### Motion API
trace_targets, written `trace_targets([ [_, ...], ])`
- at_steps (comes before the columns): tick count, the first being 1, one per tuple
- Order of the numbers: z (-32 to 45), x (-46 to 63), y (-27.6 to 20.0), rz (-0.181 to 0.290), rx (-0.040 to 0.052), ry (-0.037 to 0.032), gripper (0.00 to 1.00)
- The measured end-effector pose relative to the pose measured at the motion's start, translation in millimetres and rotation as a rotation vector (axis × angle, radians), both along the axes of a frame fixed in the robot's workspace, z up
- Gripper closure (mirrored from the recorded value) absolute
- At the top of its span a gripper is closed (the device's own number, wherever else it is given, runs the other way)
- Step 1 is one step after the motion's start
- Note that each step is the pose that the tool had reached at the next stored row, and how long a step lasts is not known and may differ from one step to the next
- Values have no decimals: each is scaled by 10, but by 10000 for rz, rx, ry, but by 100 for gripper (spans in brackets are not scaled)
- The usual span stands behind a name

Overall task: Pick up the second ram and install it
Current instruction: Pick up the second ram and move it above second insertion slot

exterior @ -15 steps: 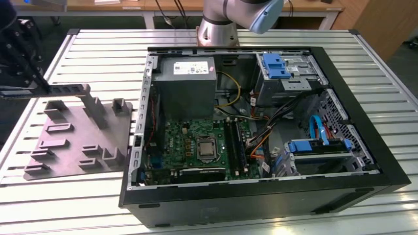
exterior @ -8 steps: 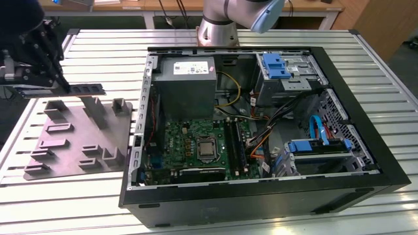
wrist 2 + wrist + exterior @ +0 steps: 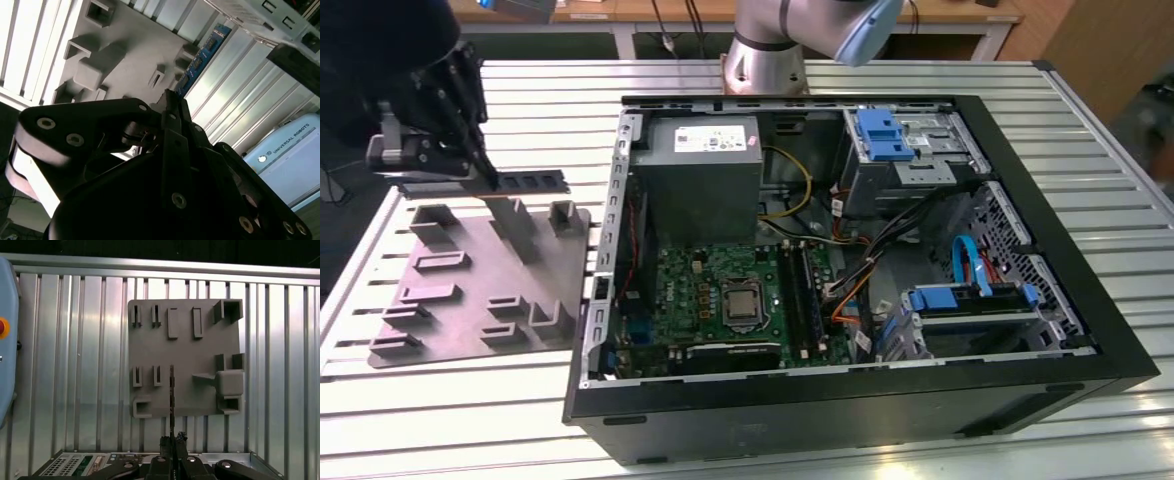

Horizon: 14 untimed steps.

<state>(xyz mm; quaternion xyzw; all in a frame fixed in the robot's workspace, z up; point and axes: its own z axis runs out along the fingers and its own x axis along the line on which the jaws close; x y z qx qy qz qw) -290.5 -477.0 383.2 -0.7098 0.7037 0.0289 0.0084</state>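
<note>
Exterior view: high, oblique, whole bench (image 3: pixel 520 90) and case (image 3: pixel 854 405). First wrist view: straight down past hand (image 3: pixel 172 436) onto plate (image 3: pixel 190 355). Second wrist view: close behind hand (image 3: pixel 171 102), oblique. All share plate.

- A slatted metal table (image 3: pixel 454 420) is spread directly beneath the fingers (image 3: pixel 480 165); bright light is reflected along its ribs.
- Wooden-topped benches (image 3: pixel 594 16) on white legs are set past the table's far edge, well apart from the fingers.
- A brown wooden panel (image 3: pixel 1107 60) is seen farther still from the fingers, at the exterior view's right.
</note>
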Motion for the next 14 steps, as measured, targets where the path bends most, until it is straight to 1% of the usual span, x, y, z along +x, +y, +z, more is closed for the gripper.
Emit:
trace_targets([
  [7,-1,194,0,0,0,10,86],
  [14,-4,443,0,0,0,33,86],
])
